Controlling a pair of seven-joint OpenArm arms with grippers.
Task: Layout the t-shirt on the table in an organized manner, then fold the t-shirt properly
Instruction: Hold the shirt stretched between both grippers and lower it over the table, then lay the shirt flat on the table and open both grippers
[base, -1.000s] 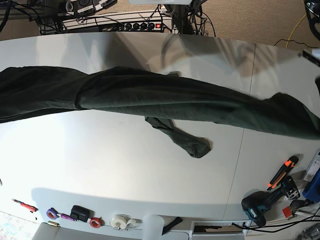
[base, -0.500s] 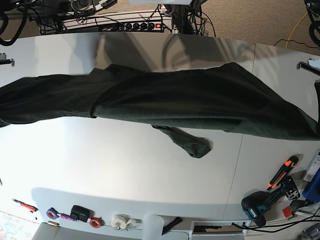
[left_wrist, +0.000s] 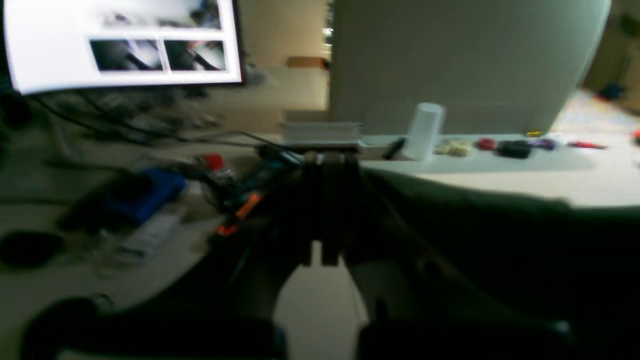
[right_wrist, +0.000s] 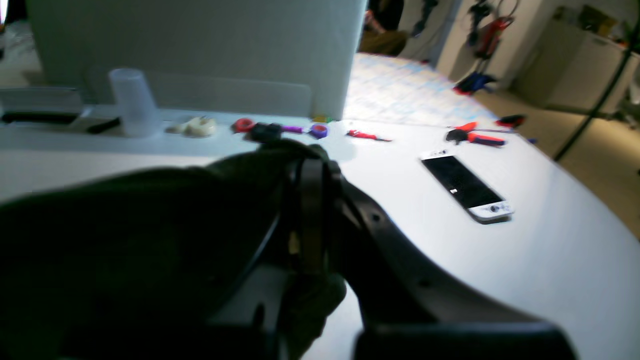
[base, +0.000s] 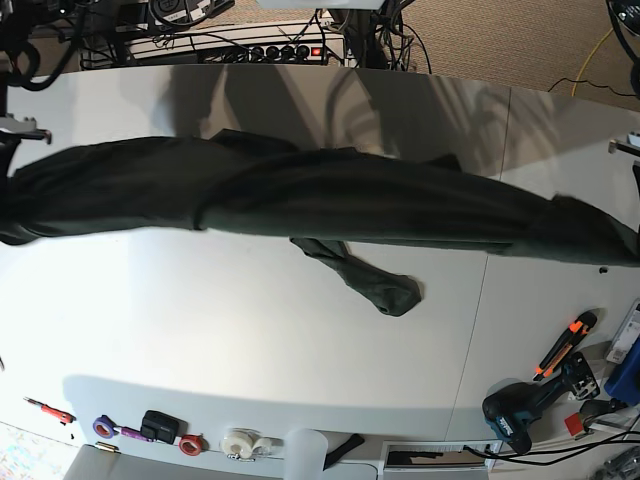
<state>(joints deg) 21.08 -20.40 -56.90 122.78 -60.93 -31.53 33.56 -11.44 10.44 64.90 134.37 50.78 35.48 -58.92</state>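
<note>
The dark green t-shirt (base: 350, 200) is stretched in a long twisted band above the white table (base: 250, 330), running from the left edge to the right edge of the base view. One sleeve (base: 385, 288) hangs down and rests on the tabletop near the middle. In the left wrist view my left gripper (left_wrist: 325, 175) is shut on a bunch of the dark fabric (left_wrist: 450, 240). My right gripper (right_wrist: 311, 175) is likewise shut on the shirt's other end (right_wrist: 150, 225). Both hands lie outside the base view's edges.
Tape rolls (base: 240, 443), a red screwdriver (base: 48, 410) and small parts line the near edge. A drill (base: 520, 410) and an orange-handled tool (base: 565, 345) sit at the near right. A phone (right_wrist: 465, 187) and a white cup (right_wrist: 132, 102) lie on the table. Cables and a power strip (base: 270, 50) lie behind it.
The shirt billowed wide half a second ago and has since been drawn into a tighter, narrower band, its left end higher in the view. The sleeve on the table stayed put.
</note>
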